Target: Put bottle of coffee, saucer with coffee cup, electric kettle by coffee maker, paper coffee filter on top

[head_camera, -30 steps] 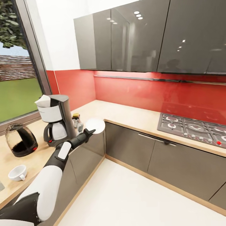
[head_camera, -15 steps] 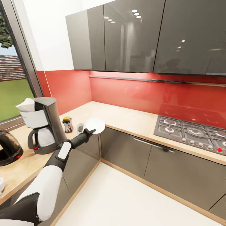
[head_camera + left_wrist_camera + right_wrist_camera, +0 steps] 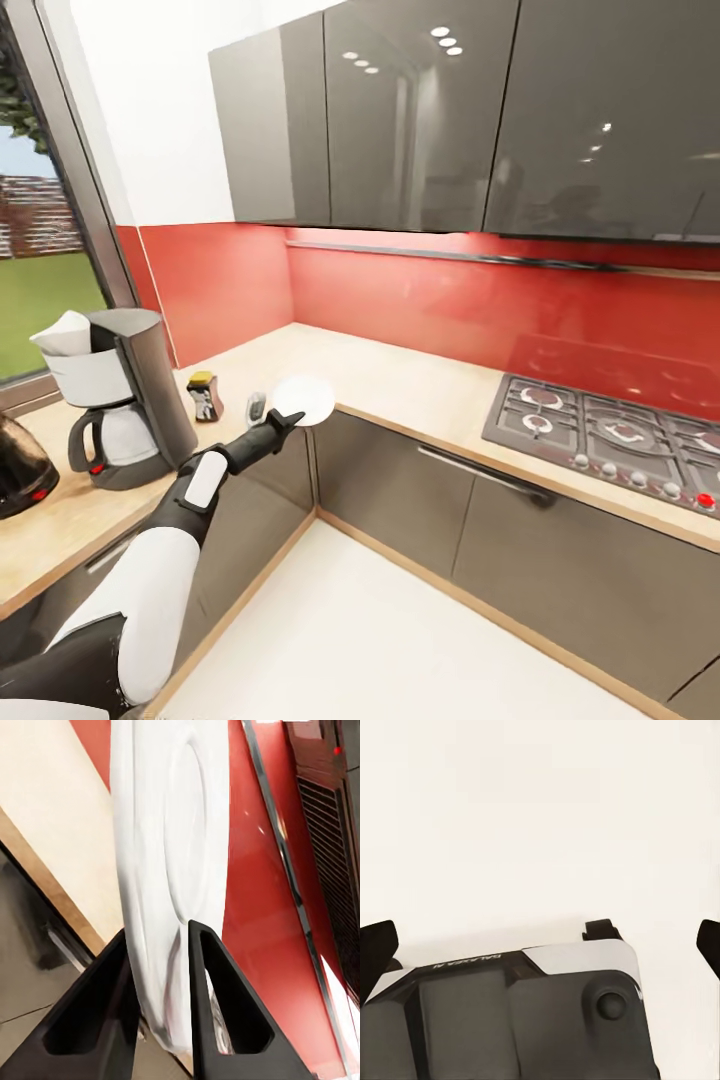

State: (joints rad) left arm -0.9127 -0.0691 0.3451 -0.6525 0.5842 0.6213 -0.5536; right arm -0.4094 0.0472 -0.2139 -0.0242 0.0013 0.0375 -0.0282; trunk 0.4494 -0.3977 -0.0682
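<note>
Gripping the saucer [image 3: 304, 398] by its rim, the left hand [image 3: 283, 423] has its fingers [image 3: 124, 997] closed on the plate and holds it on edge above the table's [image 3: 400, 375] corner. The right hand is open and empty.

The filter [image 3: 62, 333] already sits on the maker [image 3: 115, 398], with the coffee bottle [image 3: 204, 395] just beside it and the kettle [image 3: 20, 468] near. Setting down the saucer and placing the cup on it seems left.

Red backsplash, grey cabinets, a hob [image 3: 610, 445] and a window surround the wooden top.
</note>
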